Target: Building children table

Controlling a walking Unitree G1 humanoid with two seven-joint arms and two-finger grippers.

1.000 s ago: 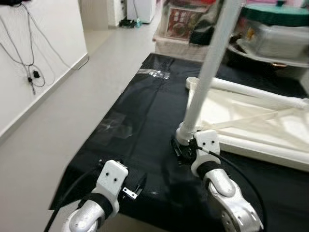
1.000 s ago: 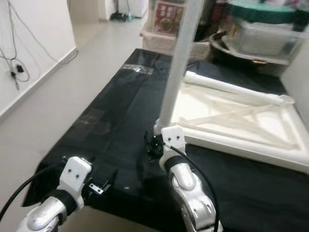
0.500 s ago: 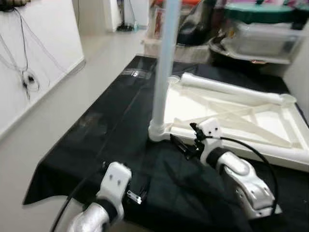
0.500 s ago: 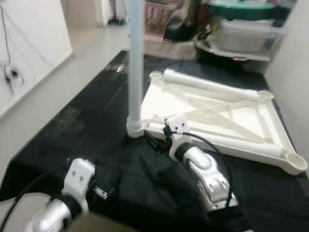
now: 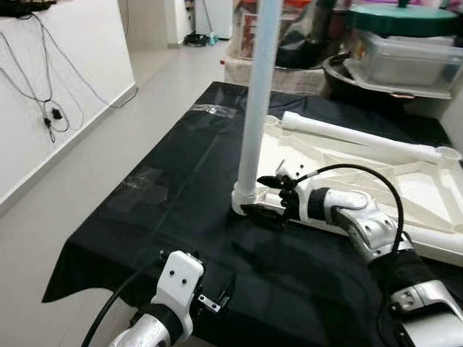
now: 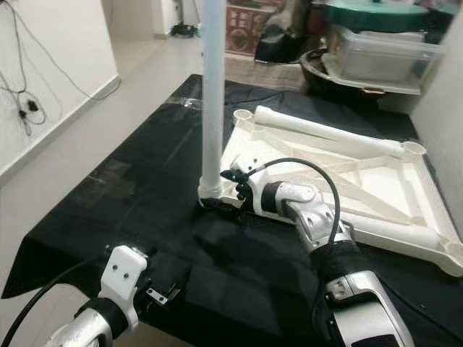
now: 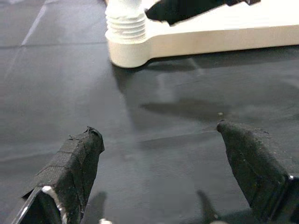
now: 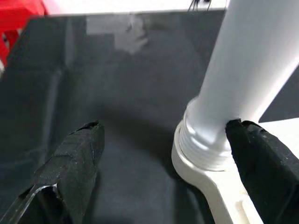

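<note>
The right pincer [image 6: 226,189], spread, flanks the upright white plastic leg [image 6: 213,94] standing in the upturned white tabletop [image 6: 376,181]; left pincer [image 5: 221,298] hovers spread over the black-covered counter [image 5: 173,195].

Smooth white plastic leg [image 5: 259,101] and frame [image 5: 405,181]; glossy black sheet [image 5: 181,195]; rough fabric-wrapped fingertips [image 7: 79,154].

White table leg [image 5: 258,101] upright in upturned tabletop's [image 5: 376,181] corner

Upright table leg [image 5: 259,94]: top cut off by frame edge. Tabletop frame [image 6: 376,181]: far right corner cropped. Thread engagement at the corner socket [image 8: 205,158]: cannot tell.
</note>
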